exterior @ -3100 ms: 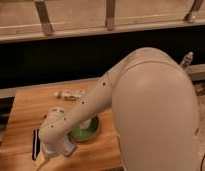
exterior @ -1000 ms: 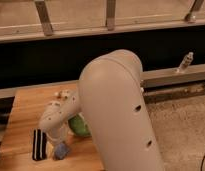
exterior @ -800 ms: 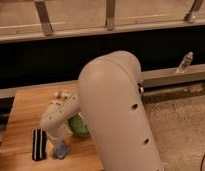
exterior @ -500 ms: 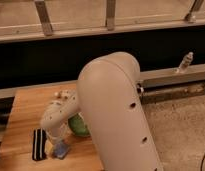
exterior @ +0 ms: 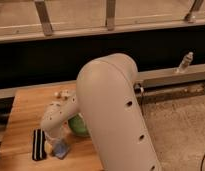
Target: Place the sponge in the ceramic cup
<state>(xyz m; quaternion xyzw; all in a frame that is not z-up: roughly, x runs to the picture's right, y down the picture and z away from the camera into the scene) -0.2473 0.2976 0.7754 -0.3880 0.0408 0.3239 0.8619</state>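
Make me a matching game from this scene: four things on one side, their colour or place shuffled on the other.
Things:
1 sponge
2 dish
3 striped block
4 bottle

Descriptions:
a far right, off the table
b green, partly behind the arm
c light blue, at the end effector
d black and white, left of the sponge

Pairs: 1-c, 2-b, 3-d, 4-a
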